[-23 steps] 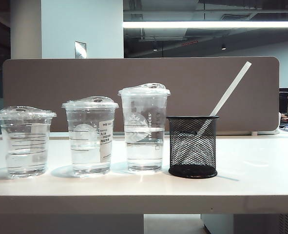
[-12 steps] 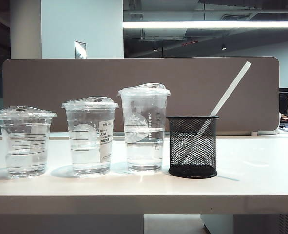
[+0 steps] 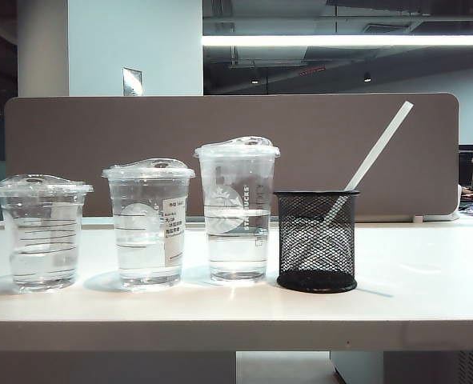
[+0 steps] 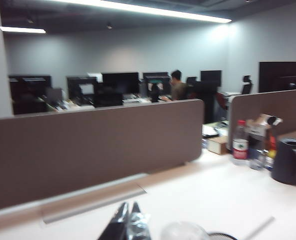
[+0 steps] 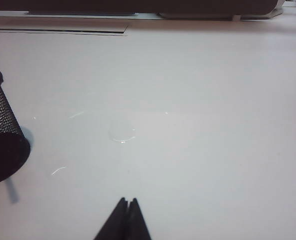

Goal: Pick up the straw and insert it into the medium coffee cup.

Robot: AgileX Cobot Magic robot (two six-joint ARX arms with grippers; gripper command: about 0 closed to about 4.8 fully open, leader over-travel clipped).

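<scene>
The white straw [image 3: 378,146] leans to the right in a black mesh holder [image 3: 316,240], its top well above the rim. The medium coffee cup [image 3: 148,224], clear, lidded and with a white label, stands second from the left on the white table [image 3: 428,296]. Neither gripper shows in the exterior view. My left gripper [image 4: 129,207] is shut and empty, raised above the table near a clear cup lid [image 4: 183,231]. My right gripper [image 5: 127,201] is shut and empty, low over bare table, with the mesh holder [image 5: 0,135] off to one side.
A shorter clear cup [image 3: 42,232] stands left of the medium one and a taller Starbucks cup [image 3: 237,210] right of it, next to the holder. A brown divider [image 3: 84,136] runs along the table's back. A bottle [image 4: 240,142] and black kettle [image 4: 289,161] stand further along.
</scene>
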